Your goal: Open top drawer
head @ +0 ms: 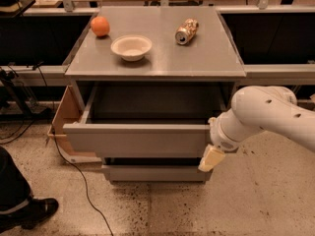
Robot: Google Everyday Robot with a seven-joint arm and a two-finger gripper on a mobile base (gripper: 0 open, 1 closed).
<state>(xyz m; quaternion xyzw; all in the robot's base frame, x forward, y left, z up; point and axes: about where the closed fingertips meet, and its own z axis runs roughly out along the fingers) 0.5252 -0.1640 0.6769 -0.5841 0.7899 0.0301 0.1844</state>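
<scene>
Item: top drawer (pixel 135 140), standing well out beneath the surface (pixel 197 58), interior exposed; claw (pixel 211 159) apparently at panel's rt lower corner, opening/hold not discernible; step judged approx. complete, withdrawal called for next.

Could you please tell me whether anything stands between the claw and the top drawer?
Nothing visible does. The claw hangs at the right end of the top drawer, beside its front panel, and the drawer is already pulled out.
</scene>
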